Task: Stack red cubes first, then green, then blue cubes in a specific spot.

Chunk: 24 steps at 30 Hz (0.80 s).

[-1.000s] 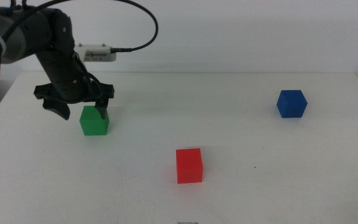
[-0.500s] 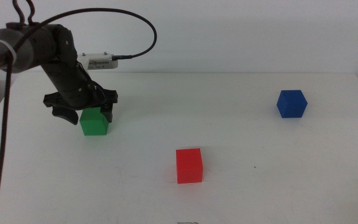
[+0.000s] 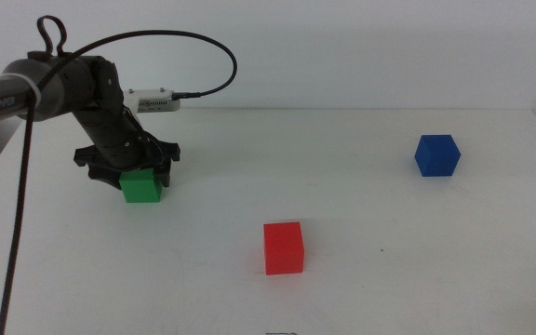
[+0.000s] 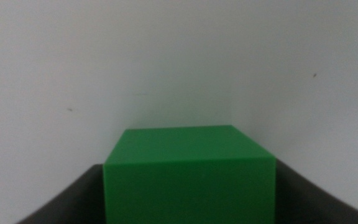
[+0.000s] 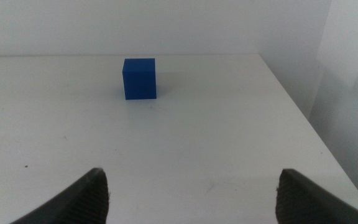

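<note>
the left gripper (image 3: 128, 174) is reaching down with its jaws wide around the green cube (image 3: 142, 186); it has come lower than before.

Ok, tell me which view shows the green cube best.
The left wrist view: the green cube looks large between the left gripper's jaws. The middle view shows it small, partly covered by the left gripper. The right wrist view misses it.

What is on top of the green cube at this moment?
The left hand is down over the green cube, one jaw on each side of it. The cube's top face is partly covered in the middle view; whether the jaws press its sides cannot be seen. No other cube is on it.
</note>
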### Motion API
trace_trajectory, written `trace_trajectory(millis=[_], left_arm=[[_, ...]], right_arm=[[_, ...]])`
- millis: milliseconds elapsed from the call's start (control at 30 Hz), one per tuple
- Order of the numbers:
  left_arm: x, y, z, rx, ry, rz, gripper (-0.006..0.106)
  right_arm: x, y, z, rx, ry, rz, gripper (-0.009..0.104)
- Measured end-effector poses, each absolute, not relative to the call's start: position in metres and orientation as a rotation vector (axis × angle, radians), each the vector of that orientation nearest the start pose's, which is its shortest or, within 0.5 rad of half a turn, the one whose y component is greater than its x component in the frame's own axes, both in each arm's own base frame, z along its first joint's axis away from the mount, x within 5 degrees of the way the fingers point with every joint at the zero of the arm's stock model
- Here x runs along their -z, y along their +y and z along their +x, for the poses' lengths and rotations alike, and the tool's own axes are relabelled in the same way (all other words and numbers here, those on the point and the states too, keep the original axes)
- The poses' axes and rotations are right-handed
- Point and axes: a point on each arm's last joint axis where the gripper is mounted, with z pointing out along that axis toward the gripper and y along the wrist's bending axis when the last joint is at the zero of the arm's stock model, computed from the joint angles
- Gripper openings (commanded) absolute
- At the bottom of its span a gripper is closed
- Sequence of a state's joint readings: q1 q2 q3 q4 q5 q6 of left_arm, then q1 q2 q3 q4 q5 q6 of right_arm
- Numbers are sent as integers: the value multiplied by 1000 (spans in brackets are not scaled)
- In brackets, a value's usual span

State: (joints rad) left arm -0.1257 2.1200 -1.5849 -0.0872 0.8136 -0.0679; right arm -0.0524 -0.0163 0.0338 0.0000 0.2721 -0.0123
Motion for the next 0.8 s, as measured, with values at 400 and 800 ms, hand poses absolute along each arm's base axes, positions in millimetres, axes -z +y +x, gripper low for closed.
trace_trajectory(millis=[400,800], left_arm=[[-192,-61,413,198,2838,17,28],[-279,-95,296,354,2647,-79,29]], right_arm=[[-178,-3,55,47,1773,36,94],[-178,-3,55,47,1773,36,94]])
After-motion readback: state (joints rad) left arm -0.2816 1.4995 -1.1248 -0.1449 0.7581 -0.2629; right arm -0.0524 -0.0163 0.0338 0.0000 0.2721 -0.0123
